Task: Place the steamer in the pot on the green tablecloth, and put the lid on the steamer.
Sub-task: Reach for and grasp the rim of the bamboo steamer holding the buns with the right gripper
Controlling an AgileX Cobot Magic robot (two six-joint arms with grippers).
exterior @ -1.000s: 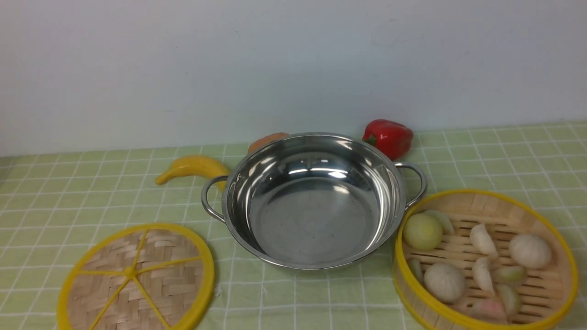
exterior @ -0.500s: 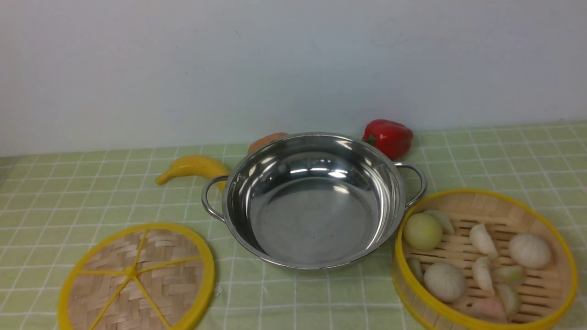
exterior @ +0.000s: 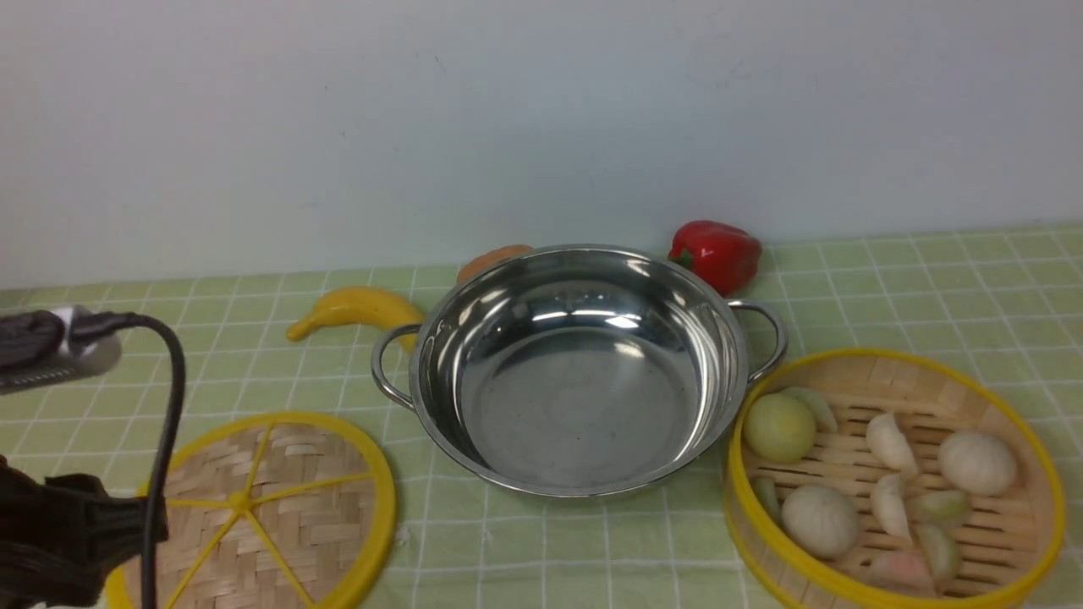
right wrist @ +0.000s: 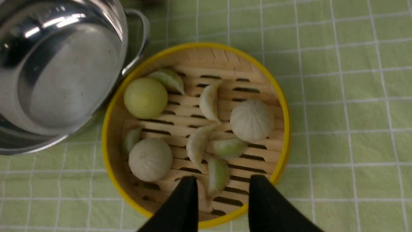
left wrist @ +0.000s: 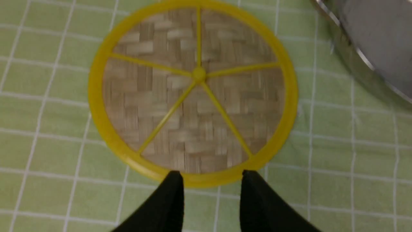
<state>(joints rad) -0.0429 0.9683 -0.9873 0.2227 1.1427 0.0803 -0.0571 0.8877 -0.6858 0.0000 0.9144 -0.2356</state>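
The steamer [exterior: 1007, 397] sits open side up right of the one pot [exterior: 579, 406], whose two handles line up left to right. One lid [exterior: 313, 507] lies flat at left. Both hands, left [left wrist: 212, 180] and right [right wrist: 223, 182], gape empty.

Tabletop robot setup, checkered tablecloth [exterior: 541, 550], plain wall [exterior: 541, 127]

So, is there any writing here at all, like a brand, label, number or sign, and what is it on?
There is none that I can read.
The shiny pot, the bamboo basket and the woven lid show no lettering.
The grey device at the left edge shows no readable text either.
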